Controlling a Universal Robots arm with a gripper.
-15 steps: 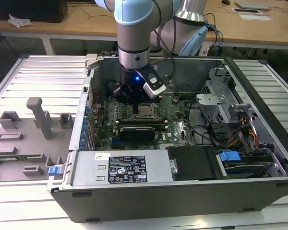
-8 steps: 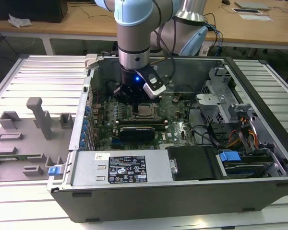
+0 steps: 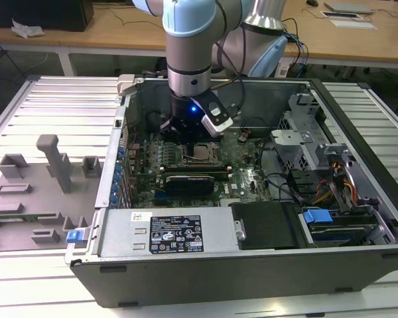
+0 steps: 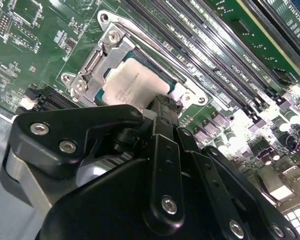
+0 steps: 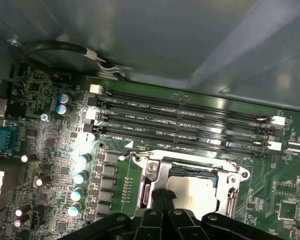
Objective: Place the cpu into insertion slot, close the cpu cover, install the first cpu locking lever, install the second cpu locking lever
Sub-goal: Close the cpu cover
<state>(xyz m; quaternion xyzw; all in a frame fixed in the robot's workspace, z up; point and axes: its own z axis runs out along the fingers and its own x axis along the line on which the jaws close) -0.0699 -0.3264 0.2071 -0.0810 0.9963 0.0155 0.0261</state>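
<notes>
The cpu (image 4: pixel 132 82) lies flat in the insertion slot (image 4: pixel 97 95), its pale metal top showing through the opening of the cpu cover (image 4: pixel 102 60). The silvery cover lies down over the chip. A thin shiny lever rod (image 4: pixel 155 42) runs along the socket side nearest the memory slots. My gripper (image 4: pixel 163 106) is shut, its black tips together at the socket's edge beside the cpu, with nothing seen between them. In the first wrist view the gripper (image 5: pixel 163 197) stands over the cover's (image 5: pixel 157 172) side next to the cpu (image 5: pixel 195 192). In the exterior view the gripper (image 3: pixel 188 132) hangs inside the case just above the slot (image 3: pixel 203 154).
Long black memory slots (image 5: pixel 190 117) run beside the socket. Upright capacitors (image 5: pixel 80 177) stand in a row on the board. A black card (image 3: pixel 198 179) lies in front of the socket; the case walls (image 3: pixel 186 265), drive cage (image 3: pixel 298 142) and cables (image 3: pixel 338 182) close in around it.
</notes>
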